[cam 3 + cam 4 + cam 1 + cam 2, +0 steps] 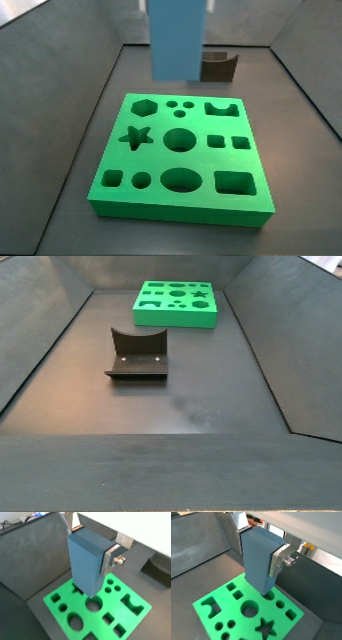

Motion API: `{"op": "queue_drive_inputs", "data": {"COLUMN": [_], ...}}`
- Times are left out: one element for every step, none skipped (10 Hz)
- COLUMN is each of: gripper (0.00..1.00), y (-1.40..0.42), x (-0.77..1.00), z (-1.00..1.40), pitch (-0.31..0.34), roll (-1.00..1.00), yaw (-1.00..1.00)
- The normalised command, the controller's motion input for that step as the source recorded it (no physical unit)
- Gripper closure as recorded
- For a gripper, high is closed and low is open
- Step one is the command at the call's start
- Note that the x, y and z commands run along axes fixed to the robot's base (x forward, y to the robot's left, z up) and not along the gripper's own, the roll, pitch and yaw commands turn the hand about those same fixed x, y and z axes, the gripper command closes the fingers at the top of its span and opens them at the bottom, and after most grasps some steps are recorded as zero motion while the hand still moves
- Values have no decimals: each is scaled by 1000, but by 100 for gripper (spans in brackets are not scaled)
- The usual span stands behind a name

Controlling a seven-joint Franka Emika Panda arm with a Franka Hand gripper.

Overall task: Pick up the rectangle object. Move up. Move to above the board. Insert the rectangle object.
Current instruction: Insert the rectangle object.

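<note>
My gripper (92,543) is shut on the rectangle object (87,567), a tall, slim steel-blue block held upright by its upper end between the silver fingers (112,556). Both wrist views show the grip; the gripper (261,546) clamps the block (256,562) from two sides. The block's lower end hangs in the air over the green board (90,629), apart from it. The board (281,619) lies flat below with its shaped holes showing. In a side view the block (177,40) hangs above the far edge of the board (181,210); only the gripper's fingertips show at the top of that frame.
The dark fixture (218,68) stands on the floor behind the board; in a side view the fixture (138,354) sits mid-floor, nearer than the board (177,318). Sloping grey walls (40,346) enclose the dark floor on all sides.
</note>
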Motion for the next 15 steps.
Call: {"op": "queue_drive_inputs", "data": {"gripper": [100, 100, 100, 100, 100, 100, 100, 100, 100, 100, 100, 100, 100, 100, 100], "y": [-463, -417, -234, 0, -291, -391, -491, -517, -500, -514, -517, -471, -406, -194, -97], "x": [546, 603, 346, 0, 300, 306, 329, 349, 340, 183, 46, 0, 0, 0, 0], "z": [-340, -280, -166, 0, -40, -77, -3, -29, -46, -131, -217, -229, -243, 0, 0], "pitch": [0, 0, 0, -13, 0, -30, 0, 0, 0, -29, -70, -87, -74, 0, 0], "roll": [0, 21, 0, 0, 70, 120, 179, 190, 210, 266, 291, 350, 329, 134, 46], "yaw": [-31, 0, 0, 0, 317, 369, 309, 311, 294, 246, 83, 17, 11, 0, 3]}}
